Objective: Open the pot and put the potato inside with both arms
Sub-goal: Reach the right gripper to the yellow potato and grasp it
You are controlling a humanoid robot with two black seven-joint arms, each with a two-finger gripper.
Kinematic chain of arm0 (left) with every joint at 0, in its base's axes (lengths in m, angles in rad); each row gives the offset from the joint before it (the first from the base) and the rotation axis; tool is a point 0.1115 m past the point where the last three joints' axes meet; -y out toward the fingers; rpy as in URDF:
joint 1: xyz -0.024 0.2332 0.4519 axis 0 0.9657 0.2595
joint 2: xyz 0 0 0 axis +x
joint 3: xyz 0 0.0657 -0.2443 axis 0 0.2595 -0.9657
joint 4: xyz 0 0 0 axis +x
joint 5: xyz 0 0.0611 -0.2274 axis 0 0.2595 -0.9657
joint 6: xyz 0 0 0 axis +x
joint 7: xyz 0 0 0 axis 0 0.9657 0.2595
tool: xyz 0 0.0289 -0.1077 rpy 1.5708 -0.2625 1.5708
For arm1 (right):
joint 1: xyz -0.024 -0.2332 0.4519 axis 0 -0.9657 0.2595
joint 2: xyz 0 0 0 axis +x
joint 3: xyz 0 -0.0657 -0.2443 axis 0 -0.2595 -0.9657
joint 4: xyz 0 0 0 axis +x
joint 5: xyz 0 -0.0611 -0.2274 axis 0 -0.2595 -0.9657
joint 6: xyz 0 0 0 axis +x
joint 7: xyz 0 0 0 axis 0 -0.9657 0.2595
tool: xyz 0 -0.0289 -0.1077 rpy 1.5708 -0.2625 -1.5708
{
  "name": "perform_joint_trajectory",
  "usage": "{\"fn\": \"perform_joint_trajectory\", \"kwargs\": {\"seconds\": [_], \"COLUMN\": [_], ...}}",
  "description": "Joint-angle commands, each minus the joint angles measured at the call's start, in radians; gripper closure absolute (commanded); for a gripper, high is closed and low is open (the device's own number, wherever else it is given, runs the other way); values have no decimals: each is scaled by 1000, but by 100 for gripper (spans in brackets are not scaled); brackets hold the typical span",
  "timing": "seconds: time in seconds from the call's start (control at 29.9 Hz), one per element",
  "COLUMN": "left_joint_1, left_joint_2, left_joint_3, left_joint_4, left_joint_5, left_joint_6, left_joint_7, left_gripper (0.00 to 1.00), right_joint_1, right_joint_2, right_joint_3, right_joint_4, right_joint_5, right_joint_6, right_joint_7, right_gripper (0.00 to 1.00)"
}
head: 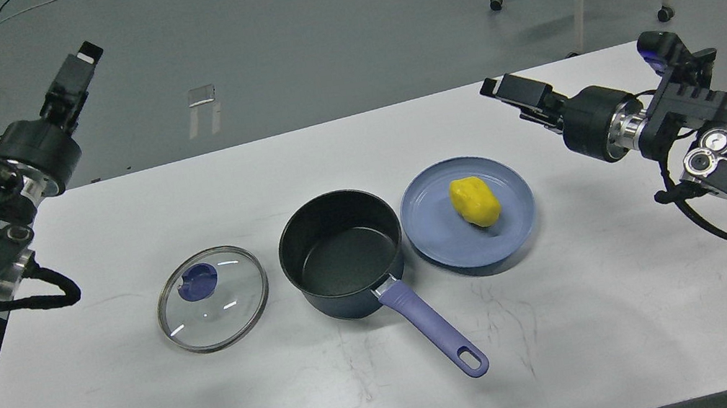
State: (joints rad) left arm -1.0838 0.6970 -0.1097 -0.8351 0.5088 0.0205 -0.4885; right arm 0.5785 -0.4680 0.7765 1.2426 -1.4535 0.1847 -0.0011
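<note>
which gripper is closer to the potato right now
Right. The right gripper hangs just up and right of the potato; the left gripper is far off, up by the table's back left corner.

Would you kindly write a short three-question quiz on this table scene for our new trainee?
1. True or false: the glass lid sits on the pot.
2. Where is the potato? A) in the pot B) on the blue plate C) in a pincer
3. Fill in: the pot's handle points toward the ____ edge of the table.

Key: 1 false, it lies on the table left of the pot. 2 B. 3 near.
</note>
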Motion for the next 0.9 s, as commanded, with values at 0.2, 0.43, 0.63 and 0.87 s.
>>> {"fn": "perform_joint_trajectory", "kwargs": {"seconds": [0.2, 0.43, 0.63, 0.87], "left_joint_1": [-4, 27, 38, 42], "left_joint_2": [3, 22, 42, 42], "left_joint_3": [-65, -64, -64, -61], "left_joint_4": [2, 2, 2, 2], "left_joint_5": [-87, -82, -79, -76], "left_joint_6": [-132, -132, -132, -132], "left_joint_7": [0, 0, 0, 0], "left_gripper": [2, 2, 2, 2], "right_joint_1": [89, 96, 98, 93], "right_joint_2": [-12, 103, 147, 154], "right_joint_3": [-266, -261, -263, -273], "right_joint_4": [-61, -144, -156, -213], "right_joint_5": [-383, -383, -383, -389], "right_joint_6": [7, 2, 1, 7], "right_joint_7": [-4, -7, -11, -25], "right_gripper": [0, 0, 0, 0]}}
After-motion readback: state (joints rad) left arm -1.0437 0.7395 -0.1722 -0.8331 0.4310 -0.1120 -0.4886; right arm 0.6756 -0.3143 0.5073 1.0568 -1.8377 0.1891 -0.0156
